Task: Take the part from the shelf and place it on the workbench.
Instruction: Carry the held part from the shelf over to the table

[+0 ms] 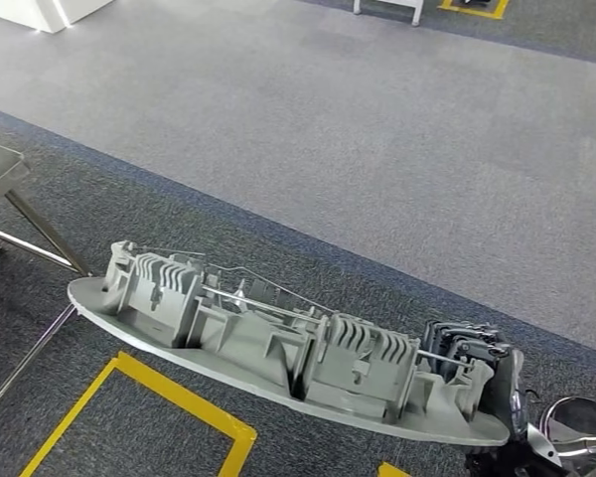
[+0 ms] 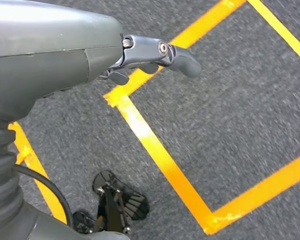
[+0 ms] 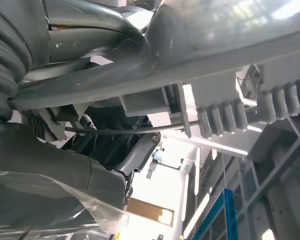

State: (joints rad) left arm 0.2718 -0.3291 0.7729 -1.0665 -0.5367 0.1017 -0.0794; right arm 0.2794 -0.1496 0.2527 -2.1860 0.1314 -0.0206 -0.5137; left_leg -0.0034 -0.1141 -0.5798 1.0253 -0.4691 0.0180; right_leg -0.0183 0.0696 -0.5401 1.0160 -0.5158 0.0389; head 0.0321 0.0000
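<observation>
Carpet (image 1: 370, 129) covers the floor, a lighter grey stretch farther off and a darker grey band nearer the robot, with yellow tape lines (image 1: 183, 397) marking a rectangle on the dark part. Metal legs of a frame (image 1: 33, 248) stand at the left edge of the head view, and a white piece of furniture (image 1: 388, 8) sits at the far side of the room. In the right wrist view, ceiling strip lights and a blue post (image 3: 227, 210) show beyond the arm.

The right hand (image 1: 479, 363) grips one end of the part (image 1: 280, 348), its dark fingers (image 1: 460, 343) wrapped over the ribbed upper side at the part's right end. The part is a long grey plastic moulding with rows of fins and a thin rod along it; it is held in the air above the floor, reaching out leftward across the head view, tilted a little.

The left hand (image 2: 148, 55) hangs above the taped carpet; it holds nothing, and whether its fingers (image 2: 178, 57) are spread or curled cannot be told.

No readable writing or label shows.
</observation>
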